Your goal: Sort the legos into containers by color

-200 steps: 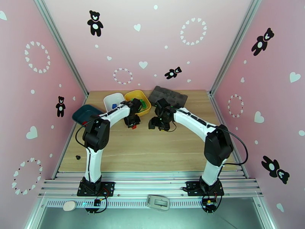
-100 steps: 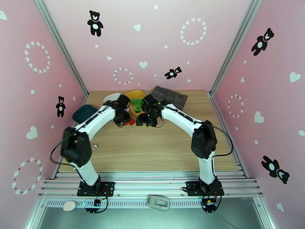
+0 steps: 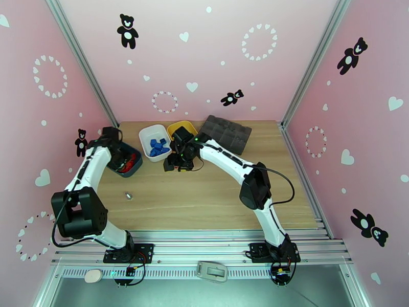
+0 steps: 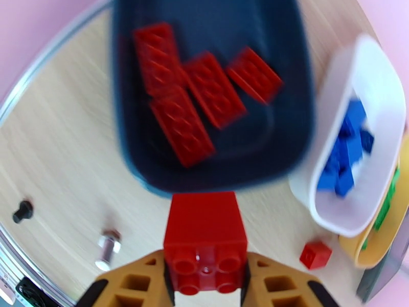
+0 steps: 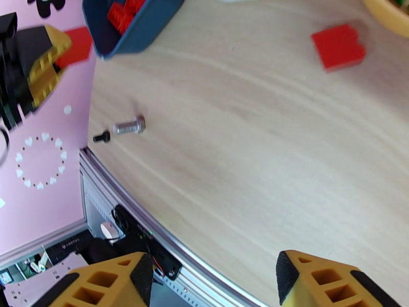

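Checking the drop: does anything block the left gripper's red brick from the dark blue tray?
Nothing visible does. The left gripper holds the red brick just short of the near rim of the dark blue tray.

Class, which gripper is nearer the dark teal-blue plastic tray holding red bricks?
Left. The left gripper, clamping a red studded brick, hovers at the edge of the dark teal-blue tray; the right gripper hangs open beside the yellow tray, farther away.
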Controlling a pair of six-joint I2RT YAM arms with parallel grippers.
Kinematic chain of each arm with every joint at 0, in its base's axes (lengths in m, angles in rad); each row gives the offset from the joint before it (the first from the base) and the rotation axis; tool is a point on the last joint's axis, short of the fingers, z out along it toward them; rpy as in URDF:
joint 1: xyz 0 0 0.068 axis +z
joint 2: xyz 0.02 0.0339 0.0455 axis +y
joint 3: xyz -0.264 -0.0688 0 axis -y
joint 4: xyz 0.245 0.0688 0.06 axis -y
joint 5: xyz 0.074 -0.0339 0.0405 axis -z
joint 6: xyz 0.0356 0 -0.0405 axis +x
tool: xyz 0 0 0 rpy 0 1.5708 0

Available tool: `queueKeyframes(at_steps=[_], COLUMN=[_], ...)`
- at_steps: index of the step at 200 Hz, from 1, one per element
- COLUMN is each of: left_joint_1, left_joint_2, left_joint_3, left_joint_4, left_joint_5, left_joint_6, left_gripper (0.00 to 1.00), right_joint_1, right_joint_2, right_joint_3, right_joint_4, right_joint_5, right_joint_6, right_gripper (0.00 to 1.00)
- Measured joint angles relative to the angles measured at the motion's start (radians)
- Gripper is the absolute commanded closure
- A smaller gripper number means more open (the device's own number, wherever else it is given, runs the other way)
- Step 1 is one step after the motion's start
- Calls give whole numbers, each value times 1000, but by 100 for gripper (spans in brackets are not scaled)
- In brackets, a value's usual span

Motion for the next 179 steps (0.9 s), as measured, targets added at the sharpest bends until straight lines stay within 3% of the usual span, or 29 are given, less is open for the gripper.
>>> queueKeyframes(at_steps=[31, 66, 109, 143, 179], left_joint_1=[59, 72, 55, -50, -251], left_joint_2=[69, 115, 114, 93, 46], left_joint_3=[74, 114, 114, 77, 23], left_joint_4=[-3, -5, -5, 0, 4], left_joint_5=[0, 0, 3, 0, -11], left_joint_6=[33, 59, 68, 68, 58], left_gripper=[55, 31, 25, 22, 21], right_joint_1=[0, -6, -22, -53, -97], right_joint_2=[0, -3, -42, -96, -142], right_joint_3=[-15, -70, -143, -206, -278], right_joint_4=[-9, -15, -15, -13, -3], right_joint_5=[7, 29, 55, 78, 101], right_joint_6=[-5, -7, -6, -6, -6], right_gripper=[32, 32, 32, 32, 31])
